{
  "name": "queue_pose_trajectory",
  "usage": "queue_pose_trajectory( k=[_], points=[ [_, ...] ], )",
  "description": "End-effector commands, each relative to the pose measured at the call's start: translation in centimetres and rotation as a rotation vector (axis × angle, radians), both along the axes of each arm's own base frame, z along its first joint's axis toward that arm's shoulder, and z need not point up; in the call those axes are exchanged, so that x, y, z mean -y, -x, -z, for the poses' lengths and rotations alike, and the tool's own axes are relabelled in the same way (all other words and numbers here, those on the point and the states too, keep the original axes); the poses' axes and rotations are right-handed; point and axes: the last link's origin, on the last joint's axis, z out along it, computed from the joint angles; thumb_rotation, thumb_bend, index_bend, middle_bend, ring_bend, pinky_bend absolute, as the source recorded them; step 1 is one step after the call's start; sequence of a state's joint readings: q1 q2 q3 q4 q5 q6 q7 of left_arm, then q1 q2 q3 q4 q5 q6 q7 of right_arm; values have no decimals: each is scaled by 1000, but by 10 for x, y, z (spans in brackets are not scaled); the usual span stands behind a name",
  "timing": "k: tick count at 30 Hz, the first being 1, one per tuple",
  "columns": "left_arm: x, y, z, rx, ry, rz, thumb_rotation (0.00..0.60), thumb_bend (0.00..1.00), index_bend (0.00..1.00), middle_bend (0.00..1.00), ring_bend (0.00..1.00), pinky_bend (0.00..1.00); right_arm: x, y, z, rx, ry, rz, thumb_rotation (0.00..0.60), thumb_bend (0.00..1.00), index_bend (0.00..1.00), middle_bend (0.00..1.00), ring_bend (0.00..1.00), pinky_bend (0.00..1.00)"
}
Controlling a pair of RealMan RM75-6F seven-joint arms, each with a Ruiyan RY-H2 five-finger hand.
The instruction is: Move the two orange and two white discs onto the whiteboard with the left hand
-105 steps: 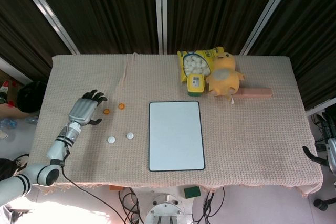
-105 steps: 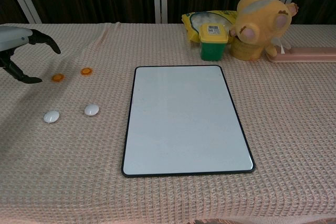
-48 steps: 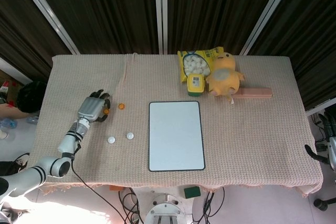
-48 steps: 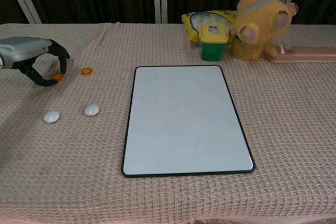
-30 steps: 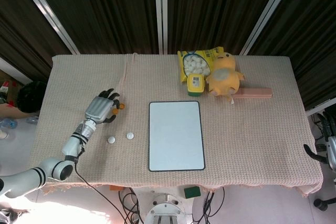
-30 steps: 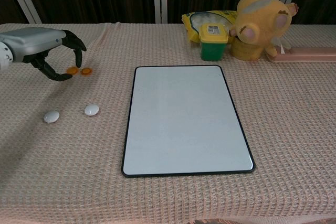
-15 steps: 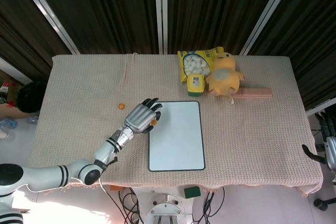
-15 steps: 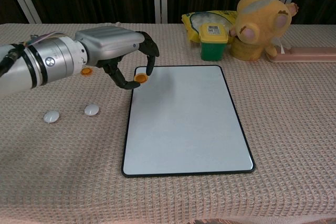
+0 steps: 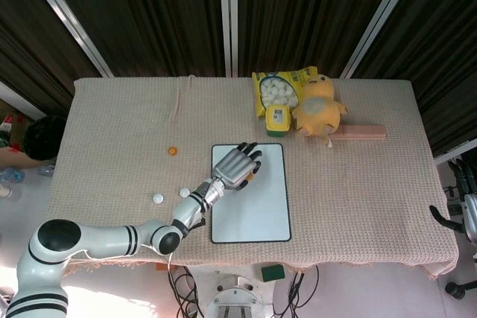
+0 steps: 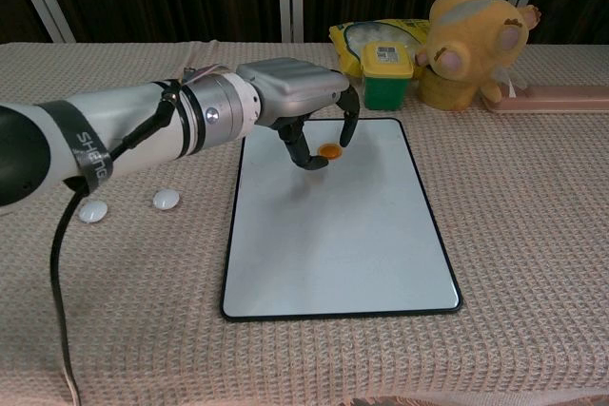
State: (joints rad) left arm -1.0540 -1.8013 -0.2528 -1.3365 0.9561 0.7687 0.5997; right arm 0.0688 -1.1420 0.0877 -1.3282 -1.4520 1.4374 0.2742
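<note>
You have no disc resting on the whiteboard (image 10: pixel 333 235) yet. Your left robot hand (image 10: pixel 309 106) hovers over its upper part, pinching one orange disc (image 10: pixel 329 151) between thumb and a fingertip, the other fingers curled loosely. The second orange disc (image 9: pixel 172 150) and both white discs (image 10: pixel 166 199) (image 10: pixel 92 211) lie on the table (image 10: pixel 533 235), left of the board. Your right robot hand is beside the table.

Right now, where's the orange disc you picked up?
In the chest view, the orange disc is pinched in the left robot hand, above the whiteboard's far half.
</note>
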Motion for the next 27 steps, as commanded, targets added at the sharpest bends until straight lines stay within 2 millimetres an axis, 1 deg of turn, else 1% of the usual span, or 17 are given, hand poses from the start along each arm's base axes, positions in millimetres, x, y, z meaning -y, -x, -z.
queue_pose_trajectory(
  k=[1, 5, 7, 11, 14, 17, 21, 23, 27],
  points=[
    [-2, 3, -2, -2, -10, -9, 600, 286, 136, 161, 42, 138, 1, 0, 0, 1, -1, 1, 600, 235, 0, 0, 0, 0],
    [-5, 15, -11, -19, -39, -22, 600, 284, 125, 155, 42, 137, 1, 0, 0, 1, -4, -1, 600, 235, 0, 0, 0, 0],
    [-8, 25, -22, -27, -72, -31, 600, 284, 143, 152, 42, 137, 1, 0, 0, 0, -4, -2, 600, 236, 0, 0, 0, 0],
    [-21, 54, -52, -43, -169, -86, 600, 284, 186, 152, 42, 137, 1, -1, 1, -2, -7, -4, 600, 235, 0, 0, 0, 0],
    [-31, 76, -66, -69, -212, -143, 600, 284, 199, 152, 42, 138, 2, -2, 4, -5, -14, -8, 600, 236, 0, 0, 0, 0],
    [-40, 104, -80, -99, -248, -210, 600, 284, 228, 153, 42, 138, 3, -6, 7, -1, -21, -15, 600, 236, 0, 0, 0, 0],
    [-42, 136, -85, -91, -236, -294, 600, 284, 304, 164, 42, 138, 4, -8, 9, -9, -30, -29, 600, 236, 0, 0, 0, 0],
    [-41, 149, -84, -93, -225, -314, 600, 284, 312, 165, 42, 138, 5, -9, 8, -10, -30, -34, 600, 237, 0, 0, 0, 0],
    [-40, 166, -81, -71, -218, -340, 600, 284, 312, 169, 42, 138, 6, -11, 9, -15, -30, -32, 600, 238, 0, 0, 0, 0]
  ],
)
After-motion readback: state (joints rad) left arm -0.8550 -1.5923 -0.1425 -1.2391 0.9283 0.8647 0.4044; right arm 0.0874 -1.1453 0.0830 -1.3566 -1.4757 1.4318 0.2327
